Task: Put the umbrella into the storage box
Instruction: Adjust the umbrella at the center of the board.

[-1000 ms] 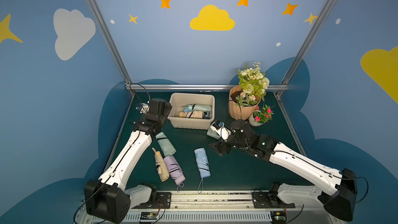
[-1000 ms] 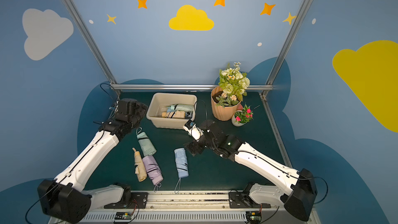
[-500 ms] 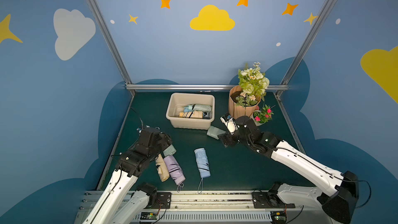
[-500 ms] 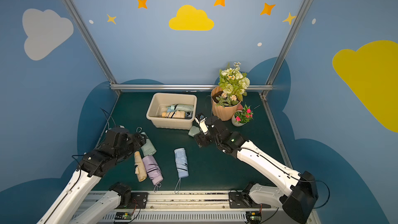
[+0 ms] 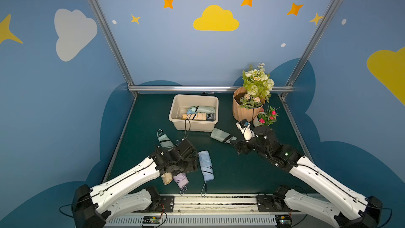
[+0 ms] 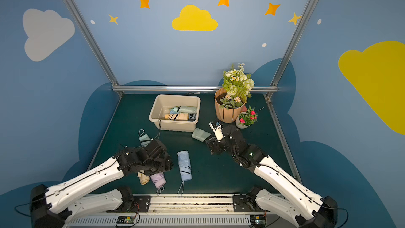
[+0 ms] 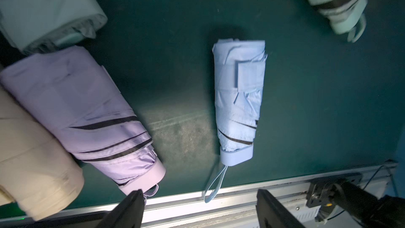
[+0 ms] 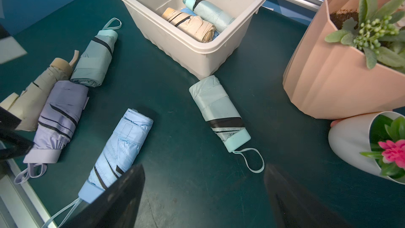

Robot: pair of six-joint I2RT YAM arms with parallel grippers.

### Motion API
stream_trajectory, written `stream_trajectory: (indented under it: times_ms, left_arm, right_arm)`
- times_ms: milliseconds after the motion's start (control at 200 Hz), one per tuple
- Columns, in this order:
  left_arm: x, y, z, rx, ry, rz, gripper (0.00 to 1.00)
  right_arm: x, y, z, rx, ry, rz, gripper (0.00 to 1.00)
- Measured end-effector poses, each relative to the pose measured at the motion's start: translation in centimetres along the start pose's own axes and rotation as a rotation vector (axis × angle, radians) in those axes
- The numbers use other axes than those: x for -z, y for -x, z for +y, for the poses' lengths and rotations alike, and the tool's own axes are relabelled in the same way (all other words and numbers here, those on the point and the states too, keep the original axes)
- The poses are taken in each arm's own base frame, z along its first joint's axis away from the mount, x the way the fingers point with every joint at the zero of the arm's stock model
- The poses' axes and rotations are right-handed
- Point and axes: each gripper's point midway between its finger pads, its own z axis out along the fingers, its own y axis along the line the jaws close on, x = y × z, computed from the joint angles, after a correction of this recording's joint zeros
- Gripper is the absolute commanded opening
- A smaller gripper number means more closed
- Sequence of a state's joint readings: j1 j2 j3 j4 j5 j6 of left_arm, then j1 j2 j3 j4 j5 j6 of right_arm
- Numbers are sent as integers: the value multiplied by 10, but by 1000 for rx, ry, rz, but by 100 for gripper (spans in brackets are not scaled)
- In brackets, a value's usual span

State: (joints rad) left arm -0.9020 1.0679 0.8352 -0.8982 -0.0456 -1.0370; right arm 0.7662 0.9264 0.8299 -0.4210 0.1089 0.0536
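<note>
We find the mint-green umbrella (image 8: 219, 115) just beside the front-right corner of the storage box (image 5: 197, 126), long axis slanting away from the box, strap end toward the right gripper (image 8: 202, 169), which gapes wide and empty and sits nearer than the equally open, empty left gripper (image 7: 199, 194).
</note>
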Motion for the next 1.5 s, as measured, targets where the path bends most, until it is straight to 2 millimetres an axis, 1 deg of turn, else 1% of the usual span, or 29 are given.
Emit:
stream_trajectory:
  times_ms: [130,295,385,541,671,861,1051,1141,1326,1422,1497]
  left_arm:
    - [-18,-5,-13,-62,26,37,88]
    - [-39,-3,-33,-126,31,15,90]
    - [-54,-1,-41,-148,41,5,91]
    - [-81,6,-48,-144,95,3,91]
    - [-95,9,-48,-130,148,7,91]
    - [-101,16,-54,-131,181,0,90]
    - [-111,15,-45,-160,228,11,85]
    - [-115,15,-42,-182,243,19,79]
    - [-115,17,-41,-264,246,30,62]
    - [-115,18,-41,-327,251,35,57]
    - [-114,19,-41,-389,250,42,55]
  right_arm:
    - [8,-4,-2,-5,1,-27,94]
    - [21,3,-5,-6,-4,-74,94]
    - [25,4,-5,-3,2,-86,94]
    - [29,1,-4,2,11,-84,94]
    - [34,0,-4,1,13,-88,94]
    - [33,-1,-2,-5,23,-80,94]
    - [26,-5,0,-23,35,-54,94]
    - [21,-6,1,-29,38,-42,94]
    - [12,-7,1,-32,36,-14,94]
    - [8,-1,2,-39,36,-14,94]
    - [6,5,1,-48,33,-22,94]
